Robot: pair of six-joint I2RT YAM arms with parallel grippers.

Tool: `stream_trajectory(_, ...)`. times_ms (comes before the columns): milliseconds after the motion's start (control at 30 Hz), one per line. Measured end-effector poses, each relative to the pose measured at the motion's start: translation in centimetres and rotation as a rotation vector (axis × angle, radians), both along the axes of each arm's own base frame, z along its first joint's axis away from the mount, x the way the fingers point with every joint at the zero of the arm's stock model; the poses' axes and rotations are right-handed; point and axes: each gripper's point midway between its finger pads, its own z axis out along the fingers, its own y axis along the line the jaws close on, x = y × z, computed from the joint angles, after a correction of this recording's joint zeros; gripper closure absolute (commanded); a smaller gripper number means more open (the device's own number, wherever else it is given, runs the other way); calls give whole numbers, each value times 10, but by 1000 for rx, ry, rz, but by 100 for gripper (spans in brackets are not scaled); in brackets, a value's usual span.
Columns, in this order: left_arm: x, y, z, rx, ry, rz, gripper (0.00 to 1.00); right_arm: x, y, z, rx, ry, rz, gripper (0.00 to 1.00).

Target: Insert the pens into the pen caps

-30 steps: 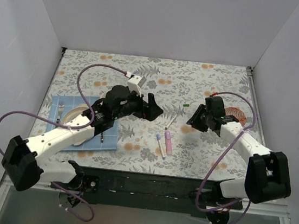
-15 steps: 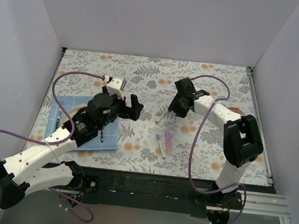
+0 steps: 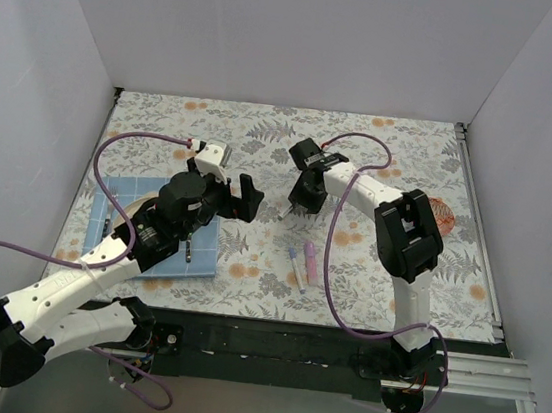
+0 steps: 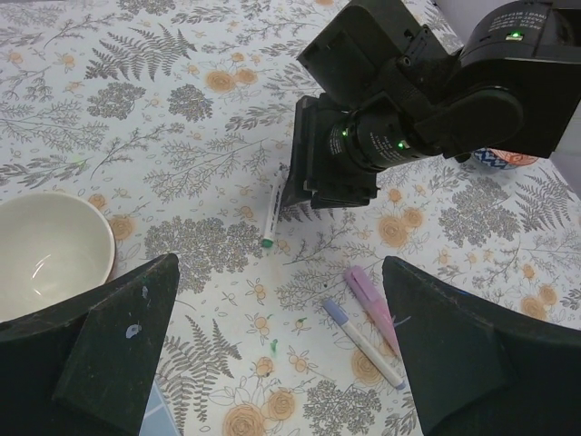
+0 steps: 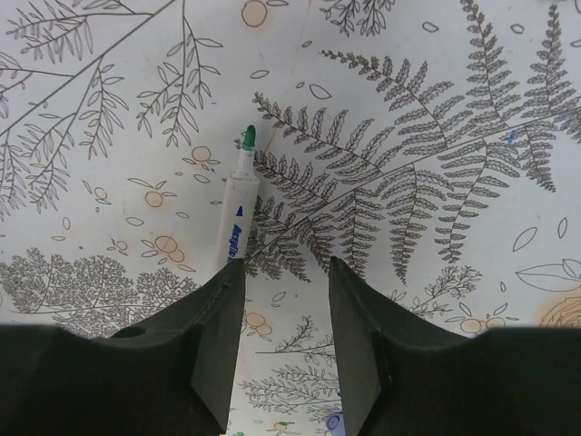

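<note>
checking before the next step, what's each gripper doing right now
Left gripper: open, empty.
Right gripper: open, empty; green-tipped pen lies beside one finger.

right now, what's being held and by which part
Nothing is held: left gripper open, empty; right gripper open above the green-tipped pen lying on the table.

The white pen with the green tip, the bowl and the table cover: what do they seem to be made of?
White pen: probably plastic, smooth barrel with printed lettering.
Bowl: likely glazed ceramic, glossy cream with reflections; maybe plastic.
Table cover: printed cloth or vinyl, matte; which, unclear.
</note>
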Motion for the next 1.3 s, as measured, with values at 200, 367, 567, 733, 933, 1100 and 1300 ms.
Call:
stream_trajectory(200, -1, 1, 2, -5, -5, 0, 6, -2, 0, -7, -23, 8, -16, 54)
stream_trajectory(367, -2, 2, 4, -9, -10, -1, 5, 3, 4, -10, -26, 2, -17, 55)
stream_trajectory(567, -3, 2, 2, -9, -8, -3, 6, 3, 7, -9, -15, 2, -23, 56)
stream_trajectory(733, -4, 1, 2, -9, -7, -7, 6, 2, 11, -8, -4, 1, -32, 56)
stream_trajectory(933, -4, 2, 1, -8, -6, -7, 6, -1, 18, -4, 5, -5, -18, 57)
stream_trajectory(1100, -4, 2, 1, -9, -7, -7, 5, 6, 31, 10, 32, -41, -6, 57)
stream_trajectory(1300, -4, 2, 1, -8, -7, -7, 5, 15, 38, 10, 27, -57, -8, 59)
